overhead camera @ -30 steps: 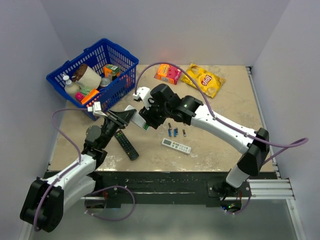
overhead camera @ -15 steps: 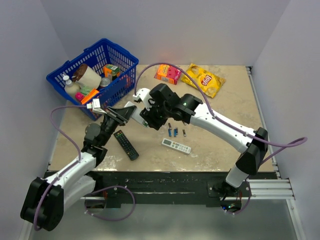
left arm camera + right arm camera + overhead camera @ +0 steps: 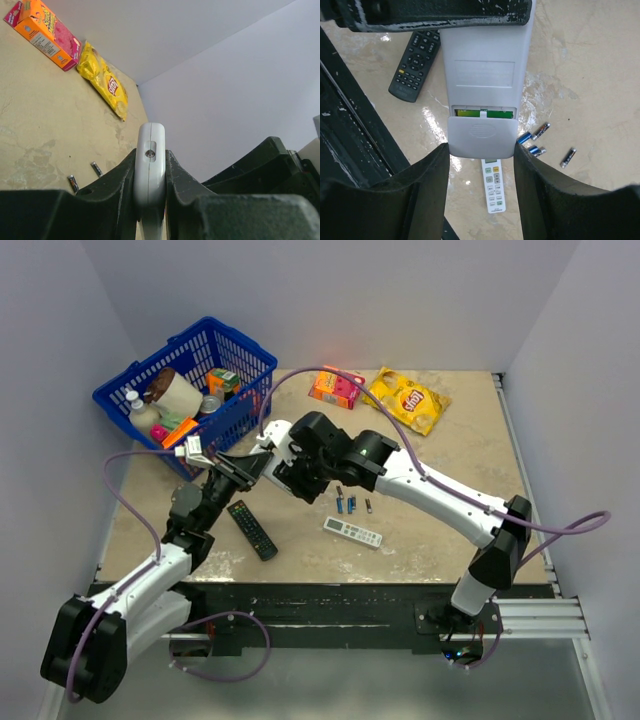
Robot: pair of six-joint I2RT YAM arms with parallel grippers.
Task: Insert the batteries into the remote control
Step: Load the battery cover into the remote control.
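The remote control [image 3: 482,75] is plain white with a green strip in its opened back, the batteries [image 3: 535,150] blue and dark grey, the surface [image 3: 570,75] mottled beige, the long remote [image 3: 415,60] black, the basket [image 3: 235,420] blue, the bag [image 3: 405,398] yellow, the box [image 3: 335,387] orange and pink.

Beige marbled surface [image 3: 470,440]. Blue basket [image 3: 245,405] sits at back left. At back middle lies an orange-pink box [image 3: 336,387], with a yellow chip bag [image 3: 407,398] just right of it. Toward the front lie a black remote [image 3: 252,529] and a slim white remote [image 3: 352,532] to its right. Loose batteries [image 3: 350,505] lie just behind the white one.
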